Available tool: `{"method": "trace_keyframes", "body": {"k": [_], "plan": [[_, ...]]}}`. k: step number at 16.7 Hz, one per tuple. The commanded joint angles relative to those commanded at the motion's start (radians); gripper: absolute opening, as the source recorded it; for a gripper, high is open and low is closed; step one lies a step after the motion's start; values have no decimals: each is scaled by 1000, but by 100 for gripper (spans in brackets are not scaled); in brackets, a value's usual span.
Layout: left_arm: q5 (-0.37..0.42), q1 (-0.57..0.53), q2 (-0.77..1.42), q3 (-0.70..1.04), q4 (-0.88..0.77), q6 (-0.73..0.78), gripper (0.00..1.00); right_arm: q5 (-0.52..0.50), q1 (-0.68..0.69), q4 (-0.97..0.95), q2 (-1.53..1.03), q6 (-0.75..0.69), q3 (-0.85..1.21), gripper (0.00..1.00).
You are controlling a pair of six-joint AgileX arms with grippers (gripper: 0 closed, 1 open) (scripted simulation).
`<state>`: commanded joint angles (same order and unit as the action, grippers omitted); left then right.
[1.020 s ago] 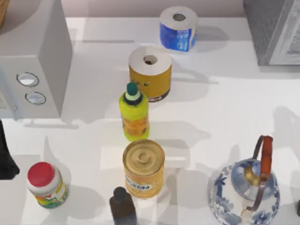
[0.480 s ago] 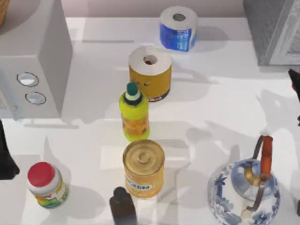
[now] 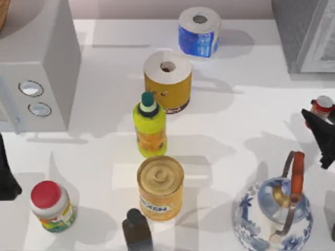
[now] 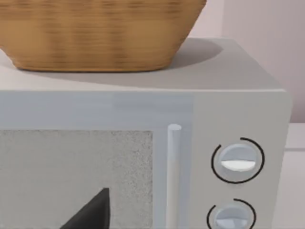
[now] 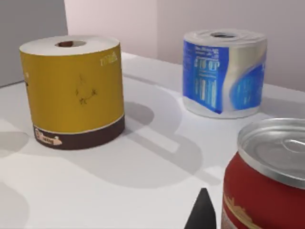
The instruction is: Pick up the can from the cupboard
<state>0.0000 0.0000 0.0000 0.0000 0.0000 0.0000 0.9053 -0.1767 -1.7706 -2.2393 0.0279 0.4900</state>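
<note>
The can [image 3: 322,103], small and red with a silvery top, hangs above the table at the right edge, well in front of the cupboard [image 3: 302,32]. My right gripper [image 3: 317,117] is shut on it, its dark body trailing toward the blue-and-white teapot. In the right wrist view the can [image 5: 267,186] is very close, with one dark fingertip [image 5: 202,212] right beside it. My left gripper [image 3: 5,175] is parked at the left edge, facing the pale grey box with two dials [image 4: 233,162].
A blue-and-white teapot [image 3: 272,209] stands just in front of the right gripper. Down the middle stand a blue paper roll [image 3: 199,32], a yellow roll [image 3: 168,81], a green bottle [image 3: 149,125], a yellow tin [image 3: 160,187] and a dark bottle [image 3: 136,229]. A red-lidded jar [image 3: 51,205] is front left.
The right gripper has come into the top view from the right edge with the can, moving left and toward the front. The left arm has not moved.
</note>
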Motion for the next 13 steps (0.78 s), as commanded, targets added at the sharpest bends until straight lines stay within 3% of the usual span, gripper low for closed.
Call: {"method": "trace_keyframes", "body": {"k": [6,7,13], "plan": [[0,0,0,0,0,0,100,18,-6,-35,-40,1,9,0],[0,0,0,0,0,0,100,13,0,12,-127,2,25,0],[0,0,0,0,0,0,100,-41,39,13,-87,-2,73,0]]}}
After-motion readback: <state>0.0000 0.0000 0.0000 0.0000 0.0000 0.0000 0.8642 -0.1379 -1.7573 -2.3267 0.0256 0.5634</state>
